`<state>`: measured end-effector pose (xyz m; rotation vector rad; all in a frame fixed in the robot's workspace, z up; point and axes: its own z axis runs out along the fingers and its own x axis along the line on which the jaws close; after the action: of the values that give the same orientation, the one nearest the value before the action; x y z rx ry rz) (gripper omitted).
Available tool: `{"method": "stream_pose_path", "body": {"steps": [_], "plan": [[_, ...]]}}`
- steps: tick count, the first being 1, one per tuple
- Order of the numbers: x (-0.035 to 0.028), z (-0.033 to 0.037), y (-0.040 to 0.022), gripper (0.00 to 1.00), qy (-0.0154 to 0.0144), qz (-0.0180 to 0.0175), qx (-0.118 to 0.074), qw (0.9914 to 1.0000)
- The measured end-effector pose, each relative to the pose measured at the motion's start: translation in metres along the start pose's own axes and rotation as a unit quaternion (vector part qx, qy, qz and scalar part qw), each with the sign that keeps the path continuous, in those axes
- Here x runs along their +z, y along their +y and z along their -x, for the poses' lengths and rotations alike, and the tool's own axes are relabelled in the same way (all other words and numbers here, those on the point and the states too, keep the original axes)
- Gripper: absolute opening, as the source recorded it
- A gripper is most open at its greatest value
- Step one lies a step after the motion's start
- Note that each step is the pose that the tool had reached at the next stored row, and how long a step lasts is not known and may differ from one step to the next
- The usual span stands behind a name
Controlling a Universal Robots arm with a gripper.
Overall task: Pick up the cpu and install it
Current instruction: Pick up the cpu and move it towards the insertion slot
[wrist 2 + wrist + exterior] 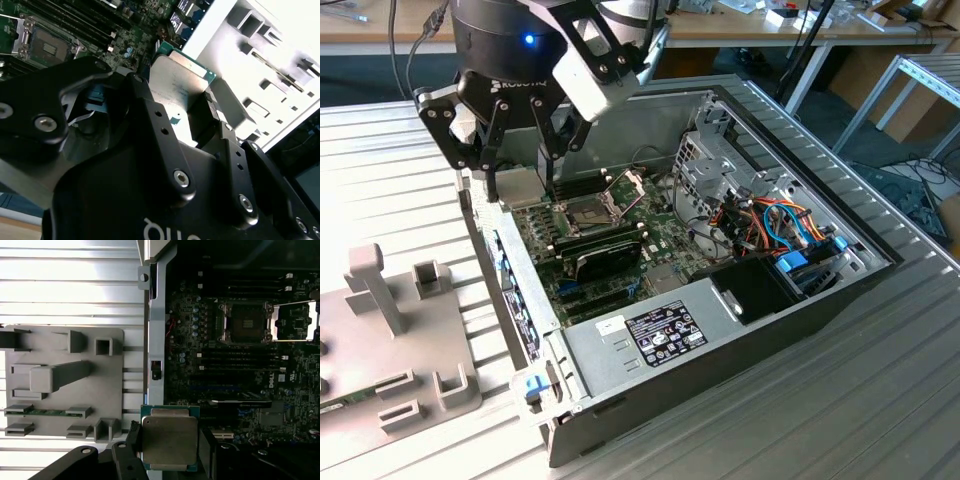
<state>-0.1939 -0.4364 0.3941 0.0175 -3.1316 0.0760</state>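
The cpu (169, 436), a flat square chip with a dull silver top and green rim, sits between the black fingers (131, 437) of my gripper (169, 441), which is shut on its edges. In the second wrist view the cpu (181, 80) shows beyond the gripper (177, 100). In the exterior view the gripper (523, 185) hangs over the open computer case's wall at the exterior view's left, just beside the motherboard (660, 240). The dark socket (588, 212) lies open, its metal frame (625, 185) hinged up. The socket (246, 322) looks bare inside.
A grey fixture plate (405, 345) with upright holders lies to the exterior view's left of the case. Inside the case are a black module (605, 252), the power supply (655, 335), and a drive cage with coloured cables (780, 230).
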Motion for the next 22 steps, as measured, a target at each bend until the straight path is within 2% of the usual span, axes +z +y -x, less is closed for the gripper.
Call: {"method": "stream_pose_path", "body": {"steps": [22], "plan": [[-0.0001,0.0046,0.0,0.55,0.0,0.0,0.0,1.0]]}}
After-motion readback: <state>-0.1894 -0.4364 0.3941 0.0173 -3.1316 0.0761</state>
